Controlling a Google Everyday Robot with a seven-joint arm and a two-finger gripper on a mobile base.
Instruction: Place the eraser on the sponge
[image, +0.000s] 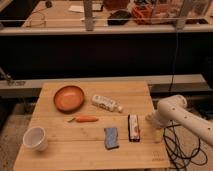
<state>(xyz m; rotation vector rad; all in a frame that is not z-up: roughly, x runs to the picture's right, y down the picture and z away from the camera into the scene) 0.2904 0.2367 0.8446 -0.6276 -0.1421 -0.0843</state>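
Note:
The eraser (133, 127), an oblong block with black sides and a white top with reddish marks, lies on the wooden table (60, 155) right of centre. Just left of it, slightly nearer the front, lies the blue-grey sponge (111, 137), flat on the wood. The two are close but apart. The white arm (180, 116) comes in from the right. My gripper (152, 122) sits at the table's right edge, a short way right of the eraser, touching nothing that I can see.
An orange bowl (69, 97) sits at the back left, with a white labelled bottle (106, 104) lying to its right. A carrot (85, 119) lies mid-table and a white cup (35, 138) at front left. Black cables (177, 147) hang right of the table. Behind is a dark counter.

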